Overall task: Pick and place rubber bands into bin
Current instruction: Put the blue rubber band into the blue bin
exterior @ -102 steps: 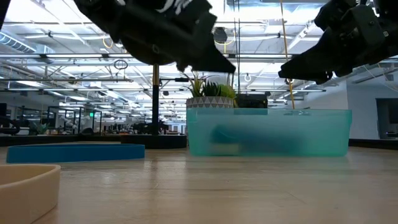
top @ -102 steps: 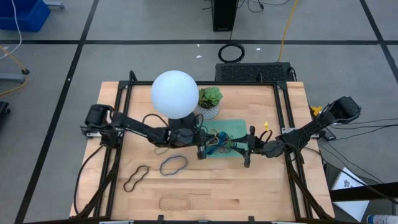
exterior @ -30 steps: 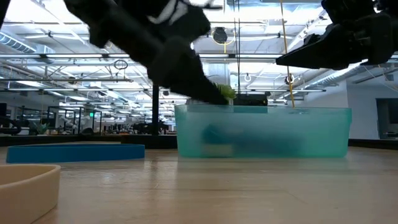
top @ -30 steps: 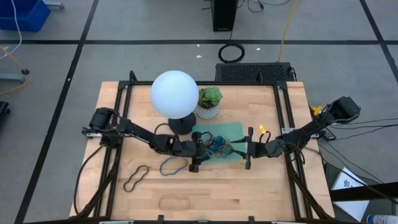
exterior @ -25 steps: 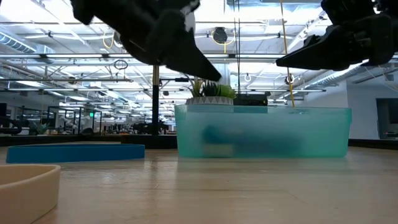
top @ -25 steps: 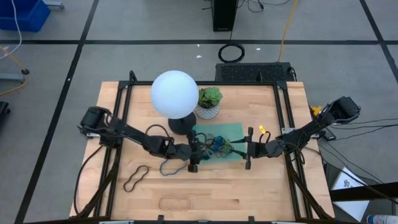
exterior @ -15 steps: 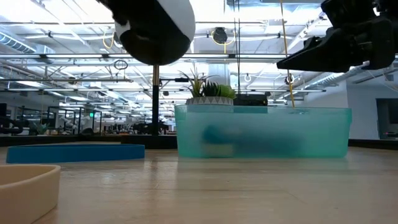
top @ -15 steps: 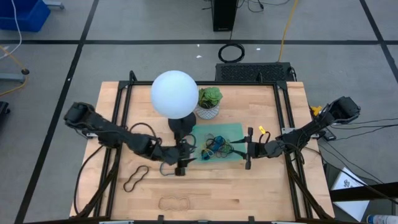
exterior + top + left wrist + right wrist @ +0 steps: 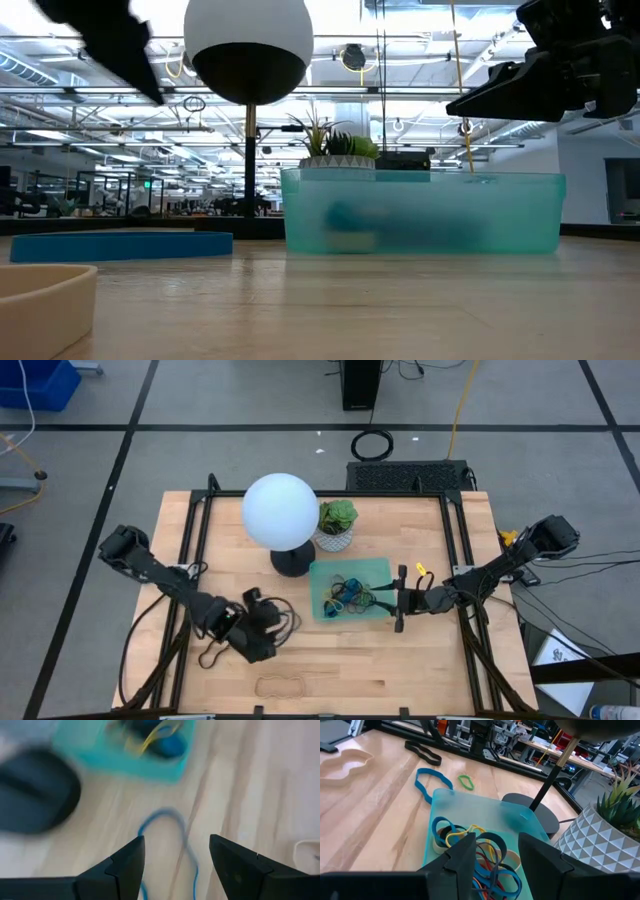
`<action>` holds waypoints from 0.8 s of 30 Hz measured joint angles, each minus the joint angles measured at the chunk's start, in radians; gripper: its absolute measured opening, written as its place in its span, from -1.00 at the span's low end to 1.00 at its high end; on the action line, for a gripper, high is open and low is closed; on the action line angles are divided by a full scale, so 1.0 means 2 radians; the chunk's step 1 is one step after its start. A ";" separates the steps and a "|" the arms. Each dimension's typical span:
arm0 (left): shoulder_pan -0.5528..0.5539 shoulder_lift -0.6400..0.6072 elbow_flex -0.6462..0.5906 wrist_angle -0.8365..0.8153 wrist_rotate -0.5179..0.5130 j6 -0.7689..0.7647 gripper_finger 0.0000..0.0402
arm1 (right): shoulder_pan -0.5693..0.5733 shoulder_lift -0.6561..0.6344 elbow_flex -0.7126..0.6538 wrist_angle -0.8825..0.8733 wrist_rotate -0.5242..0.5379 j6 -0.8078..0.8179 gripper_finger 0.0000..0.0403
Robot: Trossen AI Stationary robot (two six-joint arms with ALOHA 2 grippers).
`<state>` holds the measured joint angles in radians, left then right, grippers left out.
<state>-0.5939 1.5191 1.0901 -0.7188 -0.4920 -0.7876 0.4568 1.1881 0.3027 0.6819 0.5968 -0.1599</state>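
Bright overhead light; left wrist view motion-blurred.

In the left wrist view everything is motion-blurred: the blue rubber band (image 9: 172,840) runs out of frame between the left gripper (image 9: 176,851)'s fingers, and the bin (image 9: 125,750) is cut by the edge. From above, the left arm covers most of that band beside the bin (image 9: 322,573). In the low view, the bin (image 9: 420,212) wall shows its contents only as dim smears, probably rubber bands.
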 joint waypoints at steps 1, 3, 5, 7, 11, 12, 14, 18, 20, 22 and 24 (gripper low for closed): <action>-0.003 0.003 0.000 -0.020 0.001 -0.034 0.14 | 0.000 0.000 0.000 0.000 0.000 0.004 -0.30; -0.003 0.009 0.000 -0.051 0.007 -0.094 0.14 | 0.000 0.000 0.000 0.000 0.000 0.009 -0.30; -0.005 0.012 0.000 -0.072 0.030 -0.146 0.14 | 0.000 0.000 0.000 0.000 0.000 0.008 -0.30; -0.003 0.022 0.000 -0.076 0.060 -0.186 0.14 | 0.000 0.000 0.000 0.000 0.000 0.008 -0.30; 0.001 0.056 -0.001 -0.078 0.091 -0.215 0.14 | 0.000 0.000 0.000 -0.004 0.000 0.008 -0.30; 0.004 0.067 0.000 -0.078 0.101 -0.215 0.14 | 0.000 0.000 0.000 -0.004 0.000 0.008 -0.30; 0.012 0.090 -0.001 -0.085 0.135 -0.225 0.14 | 0.000 0.000 0.000 -0.003 0.000 0.008 -0.30; 0.035 0.120 -0.001 -0.091 0.181 -0.271 0.14 | 0.000 0.000 0.000 -0.003 0.000 0.008 -0.30; 0.041 0.130 -0.001 -0.094 0.192 -0.278 0.14 | 0.000 0.000 0.000 -0.003 0.000 0.008 -0.30; 0.047 0.136 -0.001 -0.098 0.195 -0.279 0.14 | 0.000 0.000 0.000 -0.003 0.000 0.008 -0.30; 0.053 0.138 -0.001 -0.109 0.196 -0.281 0.14 | 0.000 0.000 0.000 -0.003 0.000 0.008 -0.30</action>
<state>-0.4869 1.7957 1.0885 -0.9364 -0.1008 -1.3495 0.4568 1.1877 0.3027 0.6765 0.5964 -0.1432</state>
